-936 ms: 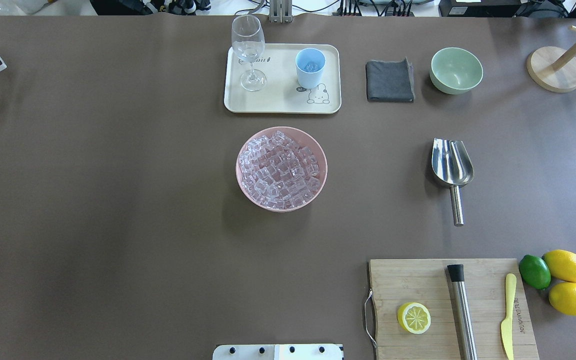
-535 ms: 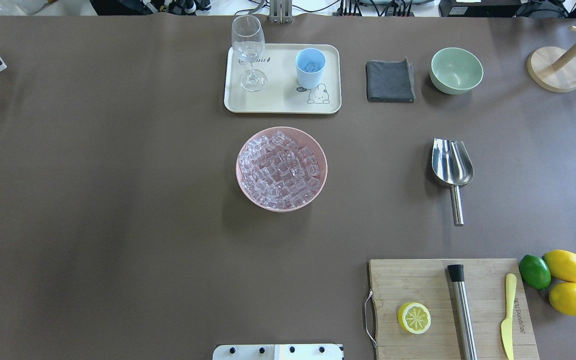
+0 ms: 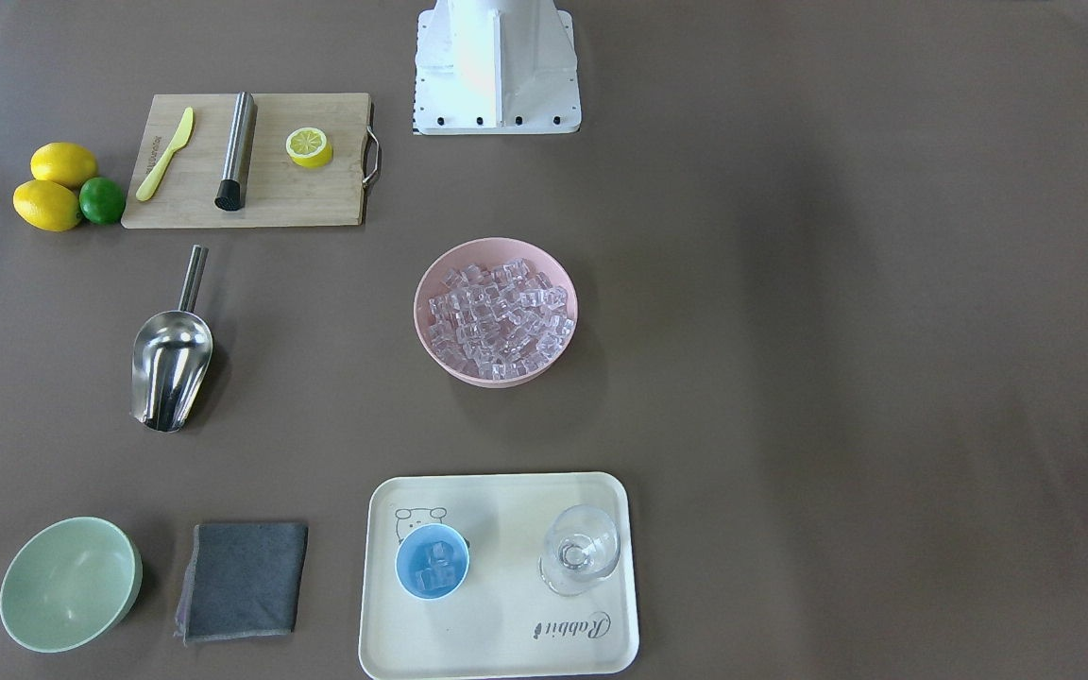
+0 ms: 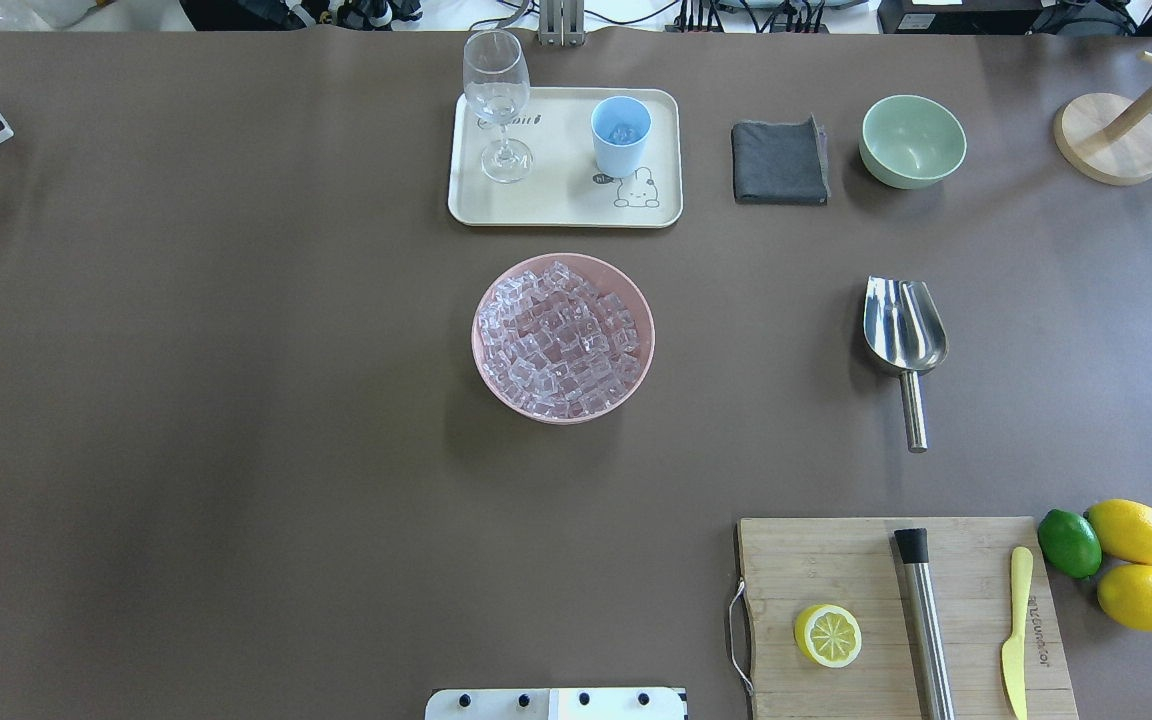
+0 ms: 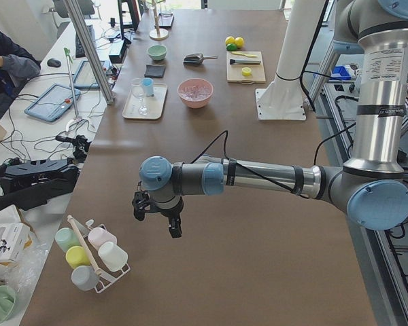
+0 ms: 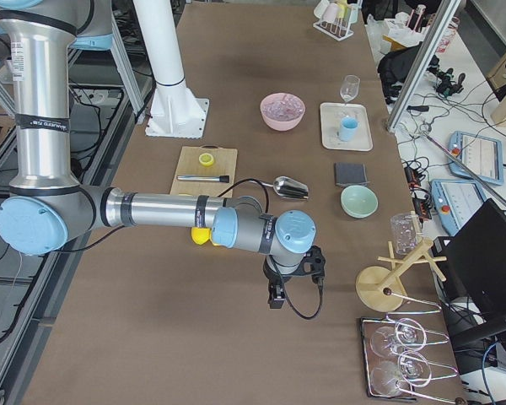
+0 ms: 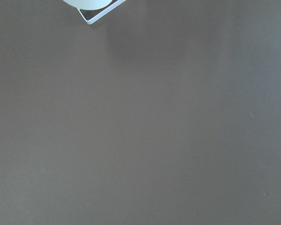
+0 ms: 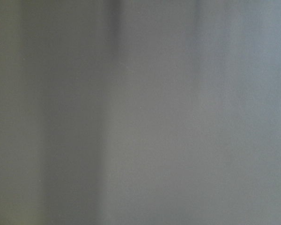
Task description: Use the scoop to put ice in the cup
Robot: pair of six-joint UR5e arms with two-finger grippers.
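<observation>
Both sets of jaws are open, though they only show up in the side cams. The left gripper hangs over the left end of the table, and the right gripper over the right end. The scoop lies on its own toward the right side, handle pointing at the robot's edge, well apart from both grippers. Ice fills the pink bowl mid-table. The cup stands on the tray at the far edge, with a few cubes inside.
</observation>
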